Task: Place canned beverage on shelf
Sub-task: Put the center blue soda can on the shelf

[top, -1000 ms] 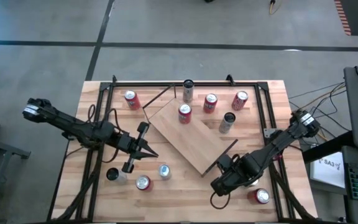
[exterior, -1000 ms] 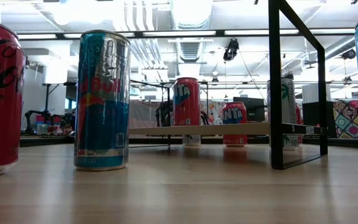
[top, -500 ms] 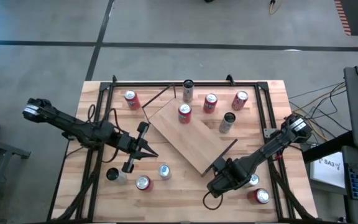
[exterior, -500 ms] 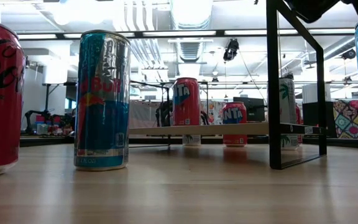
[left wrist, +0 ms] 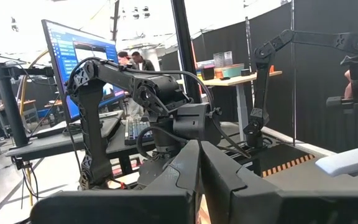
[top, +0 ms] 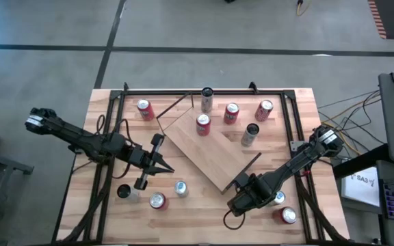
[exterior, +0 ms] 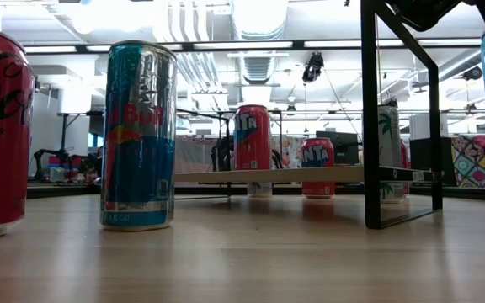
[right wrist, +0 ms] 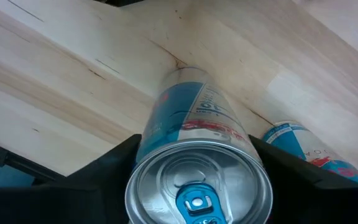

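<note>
A slim blue can (right wrist: 194, 130) stands on the plank tabletop near the front right. My right gripper (right wrist: 197, 158) points down over it with a finger on each side of its top; in the high view my right gripper (top: 241, 201) hides the can. The shelf (top: 214, 158), a light-wood board, lies slantwise mid-table and carries one red can (top: 203, 124). In the low view the shelf (exterior: 310, 175) is a raised board. My left gripper (top: 164, 167) hovers shut over the left half and holds nothing. My right gripper holds the blue can by its upper side wall (right wrist: 149, 144), just below the rim. One finger (right wrist: 118, 160) is on each side, and they come from above, pointing down. The can stands upright with its base on the tabletop.
A second blue can (right wrist: 294, 140) and a red can (top: 287, 215) stand close by the held one. Several more cans stand along the far edge (top: 231, 113) and at the near left (top: 157, 200). A black frame (top: 183, 91) runs around the table.
My right gripper has come down and a little toward the table's left, over the blue can, then held still. In the low view its dark arm has entered at the top right.
</note>
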You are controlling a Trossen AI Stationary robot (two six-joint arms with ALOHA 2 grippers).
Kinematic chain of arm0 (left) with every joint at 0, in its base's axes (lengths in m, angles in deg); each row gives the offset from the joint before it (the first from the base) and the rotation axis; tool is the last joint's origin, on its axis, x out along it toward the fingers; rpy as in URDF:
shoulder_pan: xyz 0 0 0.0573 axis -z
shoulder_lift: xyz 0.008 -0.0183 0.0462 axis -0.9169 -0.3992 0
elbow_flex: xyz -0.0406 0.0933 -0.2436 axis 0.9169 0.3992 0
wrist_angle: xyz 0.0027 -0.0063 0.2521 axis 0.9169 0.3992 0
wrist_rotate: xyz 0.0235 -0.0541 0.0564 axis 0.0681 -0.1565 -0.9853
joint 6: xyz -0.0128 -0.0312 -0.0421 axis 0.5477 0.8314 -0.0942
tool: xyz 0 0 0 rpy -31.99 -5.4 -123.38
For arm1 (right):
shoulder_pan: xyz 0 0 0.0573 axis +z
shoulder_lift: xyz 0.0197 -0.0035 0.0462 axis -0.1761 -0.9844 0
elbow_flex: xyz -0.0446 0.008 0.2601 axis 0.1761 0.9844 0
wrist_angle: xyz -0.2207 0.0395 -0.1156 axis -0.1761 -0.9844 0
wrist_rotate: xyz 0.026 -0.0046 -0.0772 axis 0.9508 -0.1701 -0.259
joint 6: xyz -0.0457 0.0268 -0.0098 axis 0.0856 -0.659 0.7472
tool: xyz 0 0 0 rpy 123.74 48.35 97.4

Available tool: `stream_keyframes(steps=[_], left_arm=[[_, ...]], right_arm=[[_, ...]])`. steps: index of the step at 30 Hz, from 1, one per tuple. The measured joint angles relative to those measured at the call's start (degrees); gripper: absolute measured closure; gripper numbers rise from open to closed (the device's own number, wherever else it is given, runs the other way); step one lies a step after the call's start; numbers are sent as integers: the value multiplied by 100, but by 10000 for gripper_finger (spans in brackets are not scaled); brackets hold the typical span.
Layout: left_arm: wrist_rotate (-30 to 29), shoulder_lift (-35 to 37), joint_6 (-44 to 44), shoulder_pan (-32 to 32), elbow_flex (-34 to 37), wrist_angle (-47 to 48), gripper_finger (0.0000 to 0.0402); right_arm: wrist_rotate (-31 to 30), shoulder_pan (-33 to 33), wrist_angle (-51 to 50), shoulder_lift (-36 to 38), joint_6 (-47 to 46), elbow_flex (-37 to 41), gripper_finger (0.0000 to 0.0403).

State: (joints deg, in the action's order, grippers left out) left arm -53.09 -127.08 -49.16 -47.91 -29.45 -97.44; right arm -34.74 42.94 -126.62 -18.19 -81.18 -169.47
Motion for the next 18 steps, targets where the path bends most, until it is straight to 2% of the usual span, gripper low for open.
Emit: stream_keyframes(steps=[2, 8, 14, 18], left_arm=[[0, 0, 0, 0, 0, 2, 402], [0, 0, -14, -7, 0, 0, 402], [-3, 0, -109, -9, 0, 0, 402], [-319, 0, -334, -11, 0, 31, 402]], right_arm=[[3, 0, -5, 4, 0, 0, 179], [56, 0, -55, 40, 16, -82, 179], [125, 56, -31, 78, 156, -503, 168], [76, 147, -2, 114, 210, -893, 174]])
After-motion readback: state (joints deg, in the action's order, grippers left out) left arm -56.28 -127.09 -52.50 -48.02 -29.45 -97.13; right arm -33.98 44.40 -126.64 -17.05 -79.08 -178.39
